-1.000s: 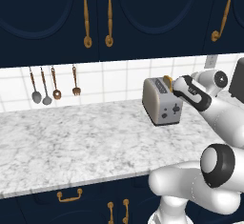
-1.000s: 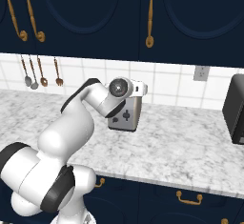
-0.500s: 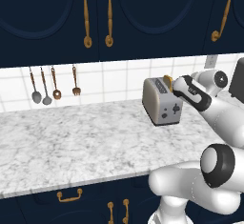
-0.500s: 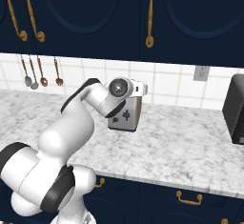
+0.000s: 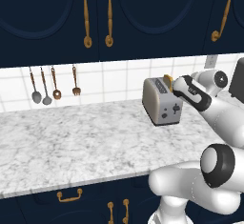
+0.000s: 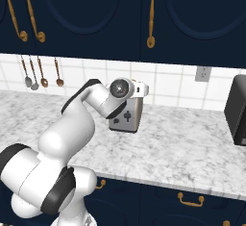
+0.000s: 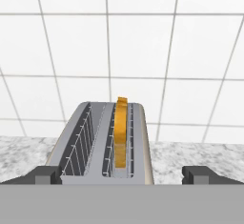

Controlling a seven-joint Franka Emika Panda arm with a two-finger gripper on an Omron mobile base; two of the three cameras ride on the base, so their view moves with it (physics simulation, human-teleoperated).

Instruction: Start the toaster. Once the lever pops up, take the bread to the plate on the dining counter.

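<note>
Toaster [image 5: 161, 101] with bread [image 7: 121, 133] standing raised in one slot; I hold jaws wide open, empty, above it. Plate delivery not yet done.

Rendered home kitchen. Marble counter [image 5: 71, 147] runs wall to wall, navy cabinets [image 5: 57, 18] above and below with brass handles [image 5: 86, 15]. White tile backsplash [image 5: 119, 82] with spoons and a fork hanging [image 5: 46, 86], wall outlet [image 6: 202, 73]. Toaster [image 5: 161, 101] holding bread [image 7: 121, 132] on the counter, dark appliance [image 6: 237, 109] at the right end.
</note>
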